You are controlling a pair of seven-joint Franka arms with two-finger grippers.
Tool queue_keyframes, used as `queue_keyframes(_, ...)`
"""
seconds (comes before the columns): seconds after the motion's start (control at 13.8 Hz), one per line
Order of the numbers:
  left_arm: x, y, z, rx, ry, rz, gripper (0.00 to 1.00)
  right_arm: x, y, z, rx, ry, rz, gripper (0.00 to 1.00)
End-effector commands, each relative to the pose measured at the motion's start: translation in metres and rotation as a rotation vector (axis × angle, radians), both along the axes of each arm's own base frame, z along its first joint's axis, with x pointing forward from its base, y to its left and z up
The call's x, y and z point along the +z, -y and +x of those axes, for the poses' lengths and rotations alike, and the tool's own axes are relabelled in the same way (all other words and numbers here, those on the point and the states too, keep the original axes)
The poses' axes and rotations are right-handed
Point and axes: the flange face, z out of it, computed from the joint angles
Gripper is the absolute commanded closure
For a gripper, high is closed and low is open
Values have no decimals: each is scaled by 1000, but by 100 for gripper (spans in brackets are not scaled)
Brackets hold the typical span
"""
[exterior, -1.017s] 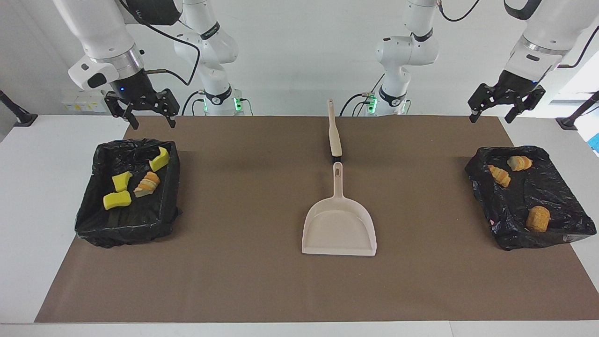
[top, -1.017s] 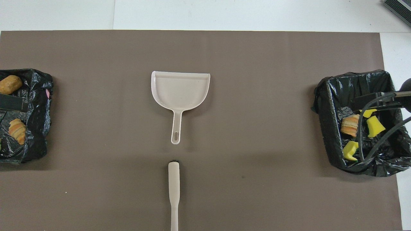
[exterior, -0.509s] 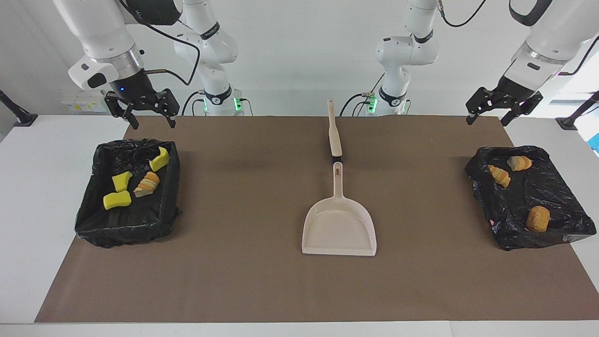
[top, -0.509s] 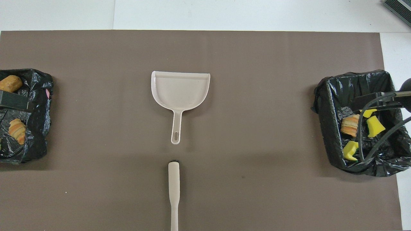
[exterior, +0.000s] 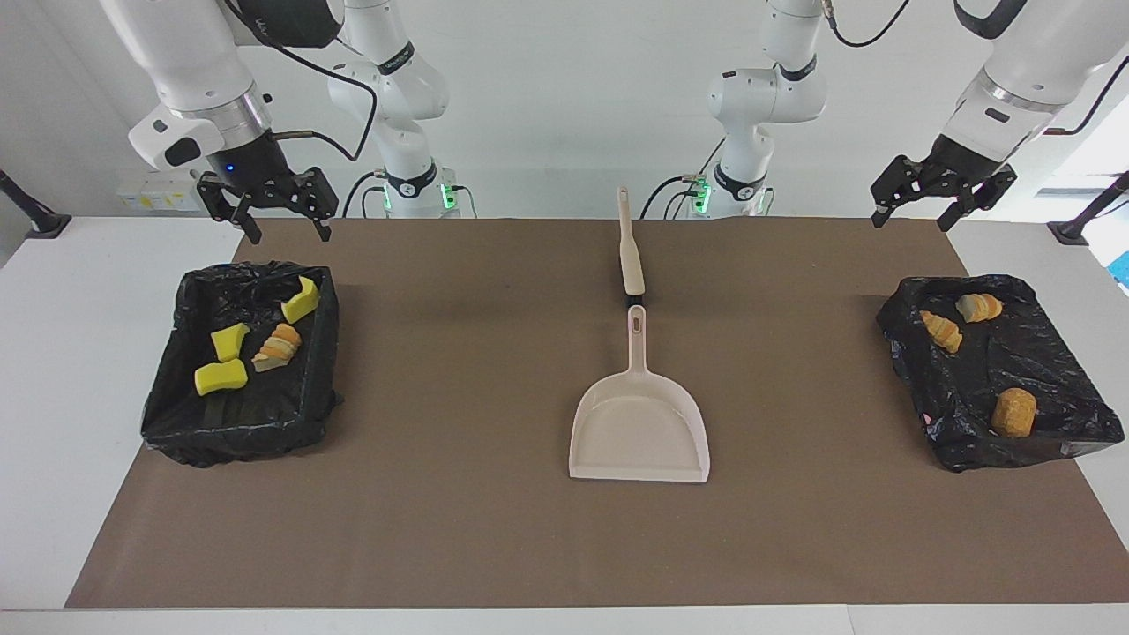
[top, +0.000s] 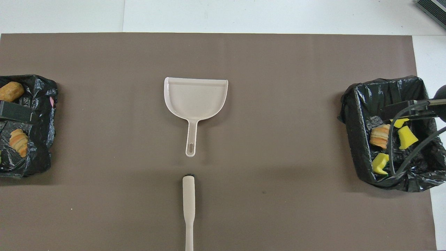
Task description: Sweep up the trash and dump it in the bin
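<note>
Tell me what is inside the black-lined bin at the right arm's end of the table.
The bin holds three yellow sponge chunks and one layered bread-like piece. From overhead, the right arm's cables cover part of them.

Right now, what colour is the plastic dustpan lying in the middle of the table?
Beige plastic dustpan; facing view shows it best.

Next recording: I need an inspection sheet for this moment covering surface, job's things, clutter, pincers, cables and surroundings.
Surface: brown mat on white table.
Job's things: four scraps in the black-lined bin at the right arm's end; three bread-like pieces in the black-lined bin at the left arm's end; empty beige plastic dustpan; beige brush nearer the robots.
Clutter: nothing seen.
Pincers: left pincer and right pincer open, empty, raised above the mat's edge.
Cables: black cable over the right-end bin.
Surroundings: white wall.
</note>
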Motion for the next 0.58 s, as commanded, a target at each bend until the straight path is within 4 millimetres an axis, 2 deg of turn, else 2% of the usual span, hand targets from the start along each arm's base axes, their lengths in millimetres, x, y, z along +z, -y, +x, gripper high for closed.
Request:
queue_keyframes(0.0,4,-2,-3,4,1,-5,0,0,0,-4,3,1,17,0)
queue_keyframes(0.51,4,-3,-3,-2,0,-4,0,0,0,-4,3,1,17,0)
